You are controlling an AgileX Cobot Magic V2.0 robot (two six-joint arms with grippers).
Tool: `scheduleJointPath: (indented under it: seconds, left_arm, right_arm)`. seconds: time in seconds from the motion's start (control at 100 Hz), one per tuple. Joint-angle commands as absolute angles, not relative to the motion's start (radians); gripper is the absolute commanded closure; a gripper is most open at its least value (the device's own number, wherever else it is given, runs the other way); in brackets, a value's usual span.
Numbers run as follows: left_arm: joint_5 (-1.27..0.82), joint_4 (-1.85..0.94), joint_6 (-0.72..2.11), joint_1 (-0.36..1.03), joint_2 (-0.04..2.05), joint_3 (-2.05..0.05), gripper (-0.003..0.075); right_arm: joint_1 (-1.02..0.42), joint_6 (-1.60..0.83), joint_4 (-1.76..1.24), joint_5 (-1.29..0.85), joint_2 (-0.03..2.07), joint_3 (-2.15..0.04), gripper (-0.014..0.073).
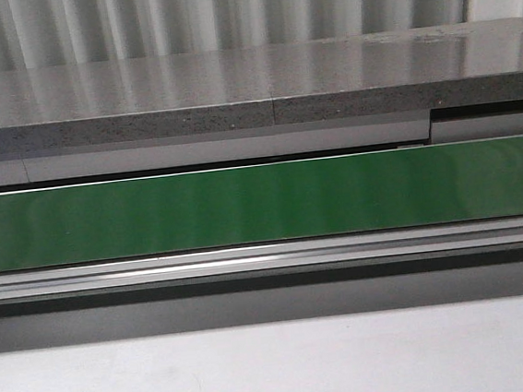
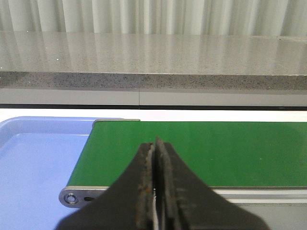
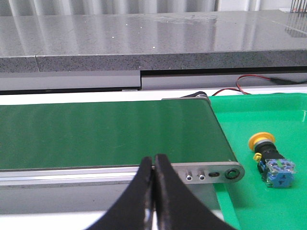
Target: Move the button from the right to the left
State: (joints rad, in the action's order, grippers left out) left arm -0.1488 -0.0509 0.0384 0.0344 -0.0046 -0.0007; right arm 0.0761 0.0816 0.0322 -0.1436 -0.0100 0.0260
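the button lies on its side in a green tray off the right end of the green conveyor belt, its yellow mushroom cap toward eleven o'clock and its blue-and-grey contact block toward five in the right wrist view. the right pincer hangs clenched and empty over the belt's near rail, with the button near it at about three o'clock, apart from it. the left pincer is likewise clenched on nothing above the belt's left end, where a blue tray waits at about nine o'clock. the front view shows only bare belt. the job looks unstarted: the step in hand is the reach, and the right pincer would need to release, swing over the green tray and settle around the button's collar before any carry leftward.
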Motion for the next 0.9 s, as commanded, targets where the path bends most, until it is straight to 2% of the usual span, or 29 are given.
scheduleJointPath:
  seconds: [0.0,0.89]
  left_arm:
    - [-0.068,-0.053,0.032,0.031,-0.040,0.024,0.0740]
    - [-0.068,-0.053,0.032,0.031,-0.040,0.024,0.0740]
  right_arm:
    - [0.083,0.074,0.032,-0.071,-0.026,0.011,0.0660]
    - [0.083,0.074,0.032,-0.079,-0.024,-0.006,0.0660]
